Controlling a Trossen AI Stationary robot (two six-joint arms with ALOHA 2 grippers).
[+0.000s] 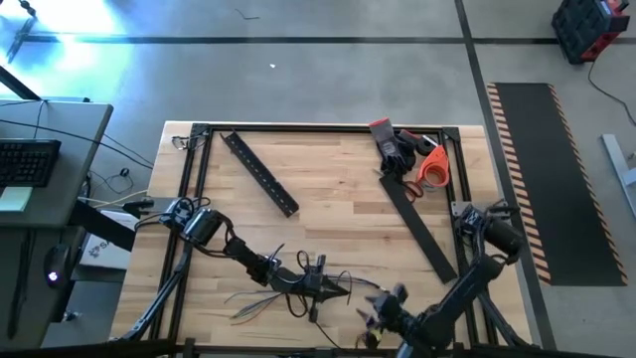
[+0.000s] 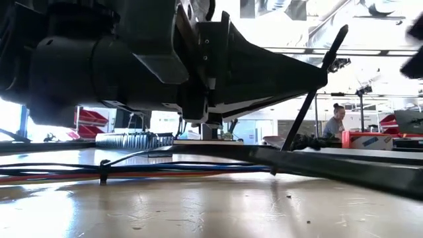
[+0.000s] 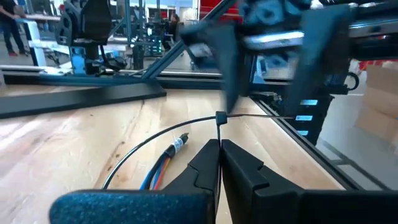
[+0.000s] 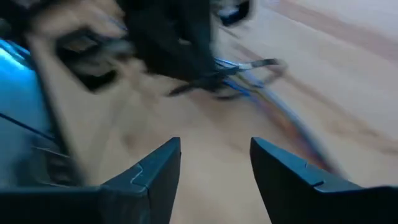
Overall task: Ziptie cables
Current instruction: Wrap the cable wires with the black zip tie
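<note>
The cables (image 1: 260, 298) lie fanned out on the wooden table near its near edge, a bundle of thin dark, blue and red wires (image 3: 158, 171). In the low view they rest flat (image 2: 165, 166) with a small black tie (image 2: 104, 170) around them. My left gripper (image 1: 320, 285) is over their right end, shut on a thin black zip-tie strip (image 3: 219, 134). My right gripper (image 1: 383, 303) hovers just to the right of it, open, touching nothing; its wrist view shows the cables (image 4: 267, 84) ahead of its fingers. My left gripper pinches the thin black zip-tie strip (image 3: 219, 146) between its two shut fingertips. The strip runs straight out from the tips to a small black head (image 3: 220, 117) that sits on a thin dark strand arcing above the table. How far back it reaches does not show.
One flat black perforated bar (image 1: 260, 174) lies slanted on the far left of the table, and another (image 1: 417, 224) lies on the right. Orange-handled scissors (image 1: 429, 167) and dark gloves (image 1: 393, 147) are at the far right corner. A black frame (image 1: 189, 179) edges the table. A person (image 2: 335, 122) sits far behind.
</note>
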